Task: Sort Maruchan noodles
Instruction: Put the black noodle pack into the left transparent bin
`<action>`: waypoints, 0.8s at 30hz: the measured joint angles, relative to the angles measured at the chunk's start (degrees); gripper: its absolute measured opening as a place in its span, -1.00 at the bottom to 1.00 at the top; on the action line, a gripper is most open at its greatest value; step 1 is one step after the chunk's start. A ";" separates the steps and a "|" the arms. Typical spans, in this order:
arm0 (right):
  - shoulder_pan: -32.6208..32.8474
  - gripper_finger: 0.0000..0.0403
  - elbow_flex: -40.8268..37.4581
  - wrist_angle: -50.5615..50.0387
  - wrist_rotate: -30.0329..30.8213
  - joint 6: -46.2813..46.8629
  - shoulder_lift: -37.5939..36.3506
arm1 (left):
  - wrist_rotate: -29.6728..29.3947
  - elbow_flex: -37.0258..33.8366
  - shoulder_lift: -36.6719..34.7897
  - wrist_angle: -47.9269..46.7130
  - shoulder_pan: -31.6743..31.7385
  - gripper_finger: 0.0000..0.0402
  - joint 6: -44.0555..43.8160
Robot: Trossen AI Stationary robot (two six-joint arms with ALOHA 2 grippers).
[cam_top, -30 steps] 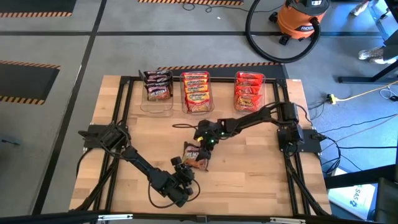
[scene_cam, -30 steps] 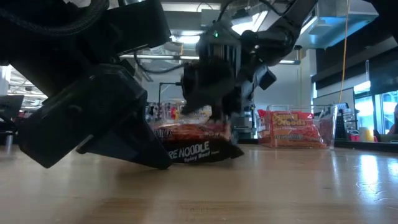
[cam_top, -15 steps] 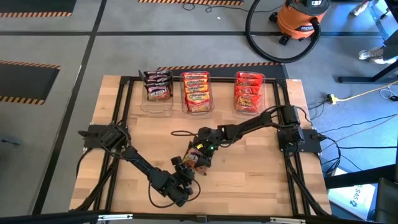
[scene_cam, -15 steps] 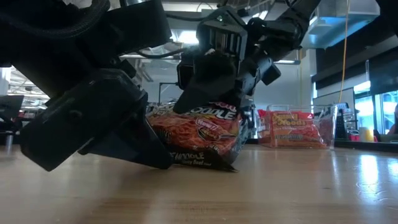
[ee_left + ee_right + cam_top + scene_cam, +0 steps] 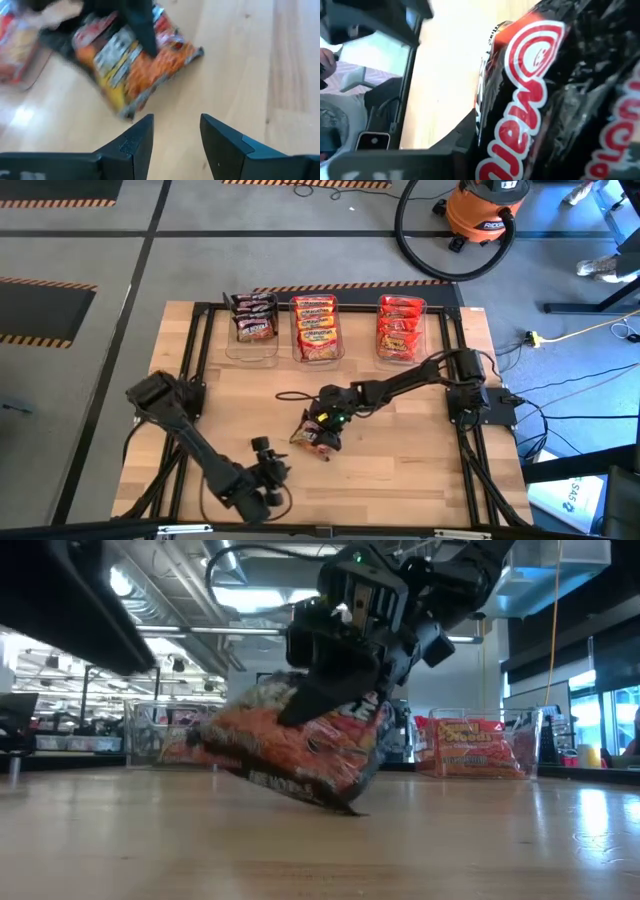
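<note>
A dark Maruchan noodle packet (image 5: 316, 436) with an orange noodle picture stands tilted near the table's middle. My right gripper (image 5: 324, 423) is shut on it from above. In the low view the packet (image 5: 290, 752) slopes down to one corner. My left gripper (image 5: 272, 464) stands open toward the near edge, left of the packet. Its fingers (image 5: 176, 120) point at the packet (image 5: 132, 60) with nothing between them. Three clear tubs at the far side hold dark packets (image 5: 253, 317), orange-yellow packets (image 5: 316, 330) and red packets (image 5: 399, 328). My right gripper pinches the packet between its two fingers at the raised upper part (image 5: 345, 718), coming from above and slanting from the table's right. The packet's face (image 5: 535, 95) fills the gap between the fingers. The packet is tilted, its lower corner (image 5: 347, 808) on the table.
Black frame rails (image 5: 205, 360) run along the table's left, right and far sides. A thin dark cable (image 5: 292, 393) loops out above the wood from the right gripper. Bare wood lies right of the packet (image 5: 420, 470).
My left gripper has drawn back from the packet toward the table's near left, still open. My right gripper has come down on the packet, shut on it and tipped it up, so one side is raised and a corner stays on the table.
</note>
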 joint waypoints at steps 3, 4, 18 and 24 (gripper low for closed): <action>0.71 -0.50 0.01 -0.25 2.38 -1.43 -1.35 | 0.41 -3.05 -3.44 -0.97 -1.06 -0.22 -3.83; 0.82 -0.47 0.00 -1.14 2.55 -2.08 -2.00 | 0.35 -4.58 -4.78 -0.81 -1.41 -0.22 -5.17; 3.49 -0.50 1.65 -9.48 11.71 -14.53 -6.56 | 6.55 -30.68 -29.57 25.43 6.19 -0.22 -0.80; 3.49 -0.52 6.38 -19.67 18.43 -22.48 -6.60 | 14.15 -33.45 -32.88 30.65 12.84 -0.22 6.64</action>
